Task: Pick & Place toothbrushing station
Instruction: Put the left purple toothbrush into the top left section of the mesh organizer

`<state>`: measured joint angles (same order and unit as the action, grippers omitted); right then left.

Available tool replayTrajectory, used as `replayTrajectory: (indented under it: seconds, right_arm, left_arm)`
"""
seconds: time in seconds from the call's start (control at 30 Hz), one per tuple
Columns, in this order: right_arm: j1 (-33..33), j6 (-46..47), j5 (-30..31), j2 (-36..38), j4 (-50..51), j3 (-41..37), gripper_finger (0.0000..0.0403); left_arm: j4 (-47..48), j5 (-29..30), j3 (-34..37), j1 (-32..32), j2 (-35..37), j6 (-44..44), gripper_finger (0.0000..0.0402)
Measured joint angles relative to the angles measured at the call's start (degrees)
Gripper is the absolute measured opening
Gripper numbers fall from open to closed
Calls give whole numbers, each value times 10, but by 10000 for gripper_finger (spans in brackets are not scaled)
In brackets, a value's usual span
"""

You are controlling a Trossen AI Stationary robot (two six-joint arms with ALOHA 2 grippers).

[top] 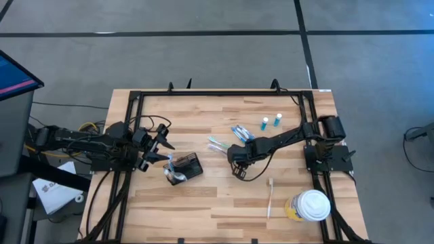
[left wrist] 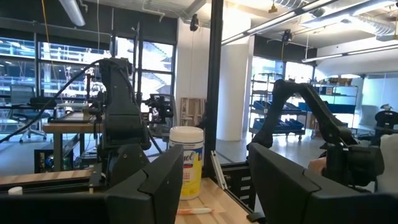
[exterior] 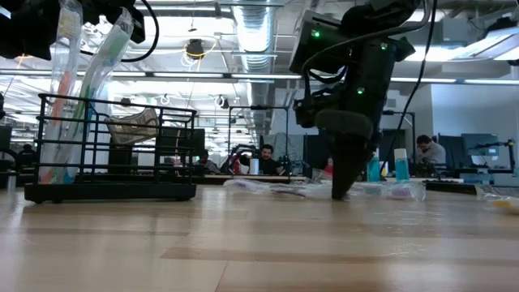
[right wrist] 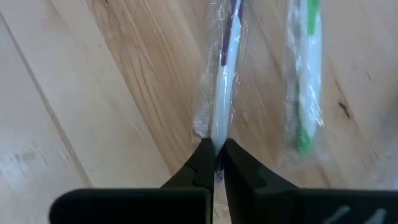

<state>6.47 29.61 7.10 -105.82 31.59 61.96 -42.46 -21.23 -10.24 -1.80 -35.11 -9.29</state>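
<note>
Currently my right gripper (right wrist: 214, 151) pinches a wrapped toothbrush (right wrist: 225, 81) on the table (top: 224, 203); left gripper (top: 154, 150) waits spread. Next, I judge, lift and carry it to the black holder (top: 186, 166).

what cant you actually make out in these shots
- High view: where the right gripper meets the wrapped toothbrush; the arm covers it.
- Low view: what stands in the black holder; the top edge cuts it off.
- Left wrist view: most of the table below is out of frame.
- High view: the two small blue bottles, too small to identify.
</note>
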Motion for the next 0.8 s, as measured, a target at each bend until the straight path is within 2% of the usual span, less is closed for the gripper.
replayTrajectory:
  seconds: [0.3, 0.5, 0.8]
  right_arm:
    - [-12, -33, 7, 88, 6, 1, 2]
    - [-16, -51, 34, 157, 5, 1, 1]
    - [-16, -108, 37, 231, -95, 2, 0]
  left_arm:
    - [0, 0, 0, 0, 0, 0, 176]
    - [-1, 3, 0, 0, 0, 0, 176]
    - [-7, 23, 0, 0, 0, 0, 176]
